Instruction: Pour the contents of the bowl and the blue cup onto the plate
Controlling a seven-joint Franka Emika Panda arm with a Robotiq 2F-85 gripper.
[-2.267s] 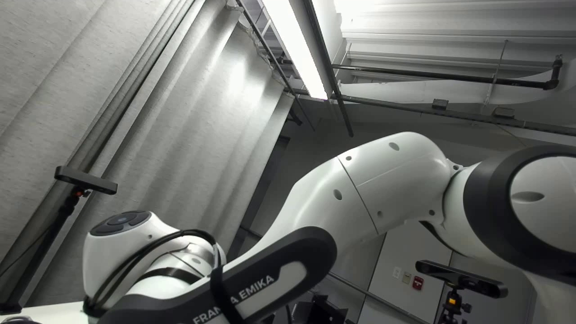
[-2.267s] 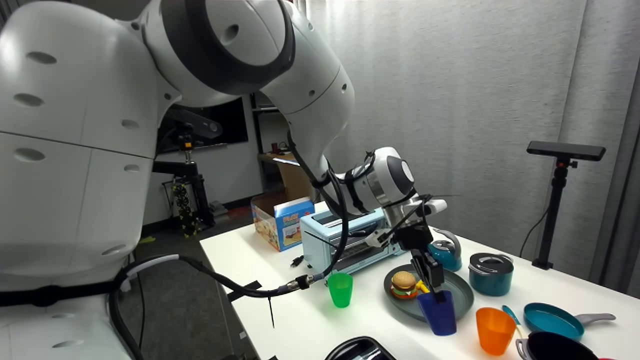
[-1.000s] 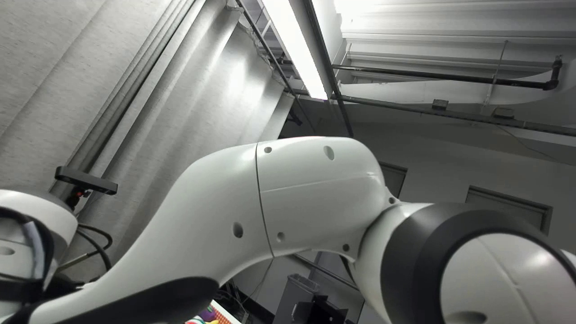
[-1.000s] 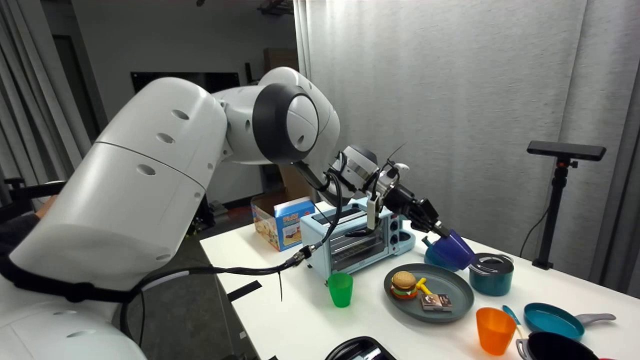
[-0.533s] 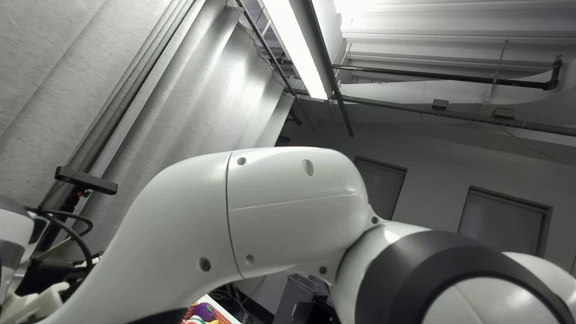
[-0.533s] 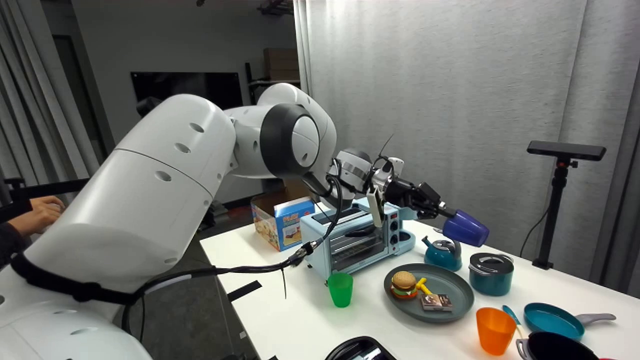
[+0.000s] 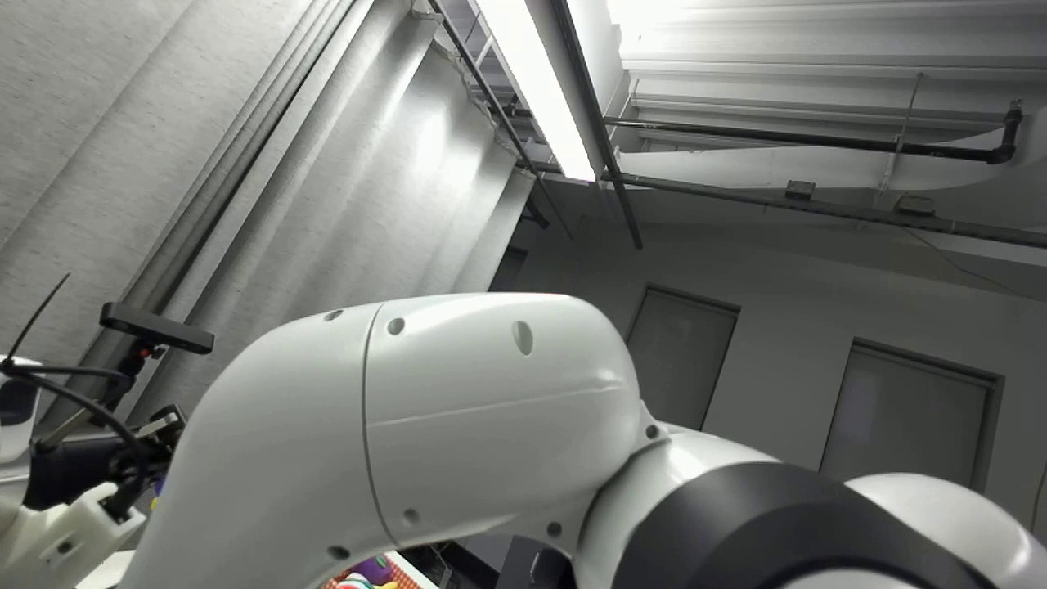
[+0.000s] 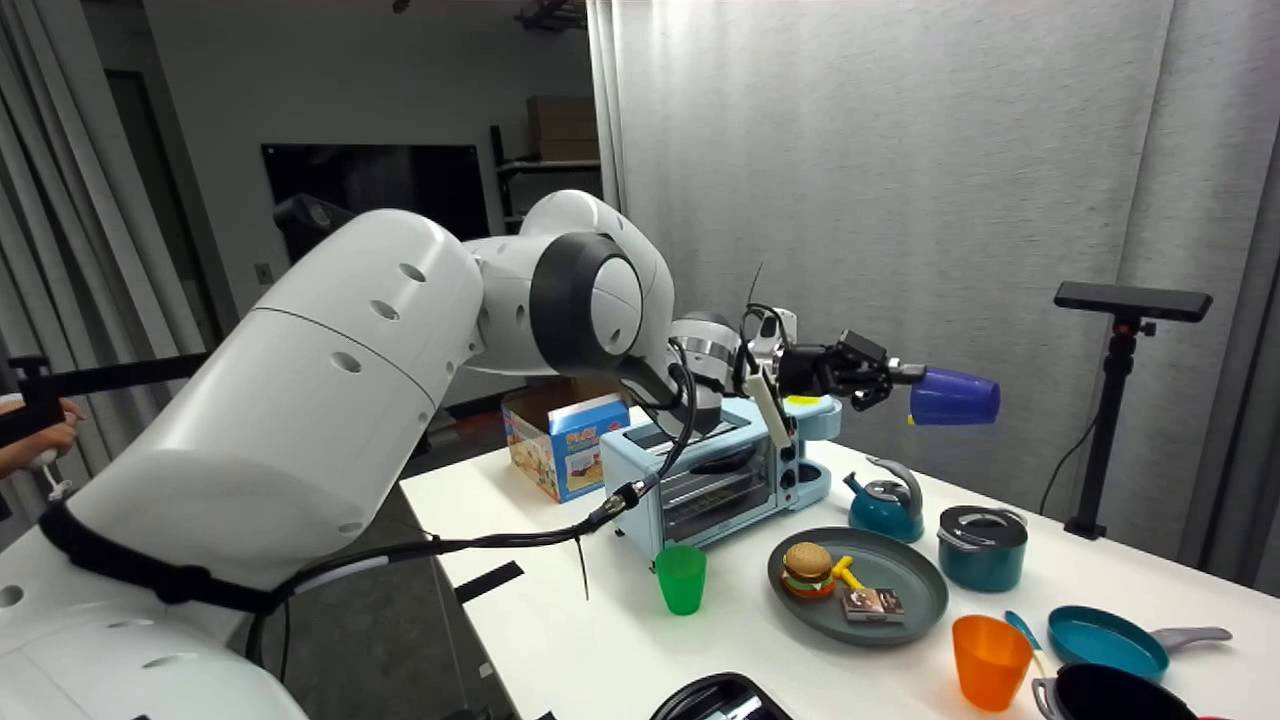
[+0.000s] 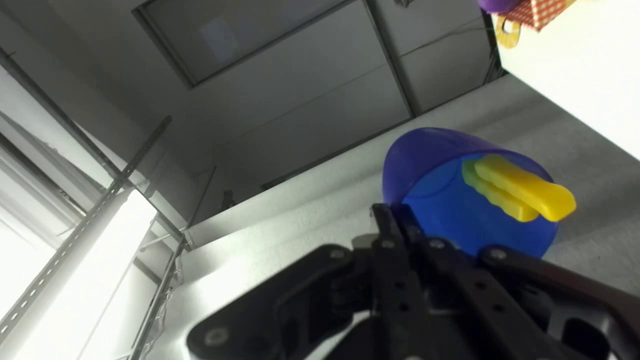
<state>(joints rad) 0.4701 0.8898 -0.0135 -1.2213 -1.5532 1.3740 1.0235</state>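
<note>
My gripper (image 9: 392, 207) is shut on the rim of the blue cup (image 9: 435, 145). Two yellow pieces (image 9: 525, 190) lie inside the cup, their ends poking out of its mouth. In an exterior view the blue cup (image 8: 955, 397) is on its side in the air, base away from the gripper (image 8: 915, 373), high above the kettle and pot. Below and nearer stands the grey plate (image 8: 915, 570), bearing a toy burger (image 8: 807, 570), yellow pieces (image 8: 847, 572) and a small box (image 8: 872, 605). The bowl is hidden or out of view.
Behind the plate are a teal kettle (image 8: 886, 510) and a lidded pot (image 8: 982, 548). A green cup (image 8: 681, 580), an orange cup (image 8: 990, 660), a teal pan (image 8: 1107, 640) and a dark pot (image 8: 1115, 692) surround it. A blue toaster oven (image 8: 715, 480) stands beneath the arm.
The gripper has carried the blue cup up from over the plate and away past its far side. Along the way the cup has swung from nearly upright to lying sideways.
</note>
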